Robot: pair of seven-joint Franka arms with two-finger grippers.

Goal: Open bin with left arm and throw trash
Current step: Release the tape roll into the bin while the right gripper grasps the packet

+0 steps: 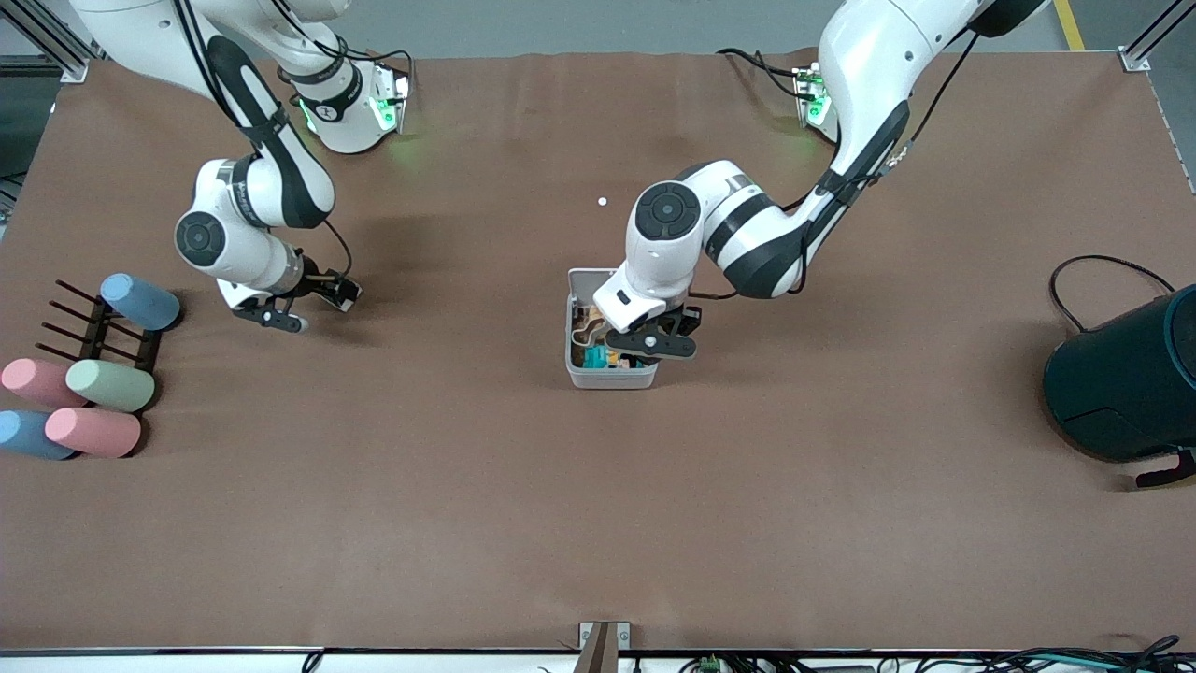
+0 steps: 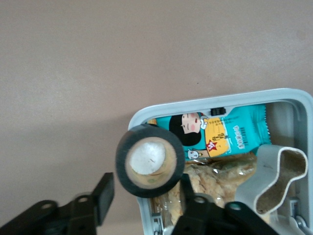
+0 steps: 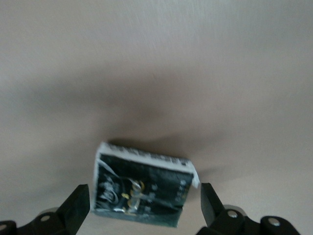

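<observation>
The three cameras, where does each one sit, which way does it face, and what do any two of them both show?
Front view: high across the table, facing both arm bases; shows both arms and the small white-grey square plastic bin.
Left wrist view: on the left arm's wrist, looking down past the left end effector at the black tape roll with pale core over the bin's rim.
Right wrist view: on the right wrist, looking down between the right end effector fingers at a black packet with white edge.
Shared: front and left wrist views both show the bin.
</observation>
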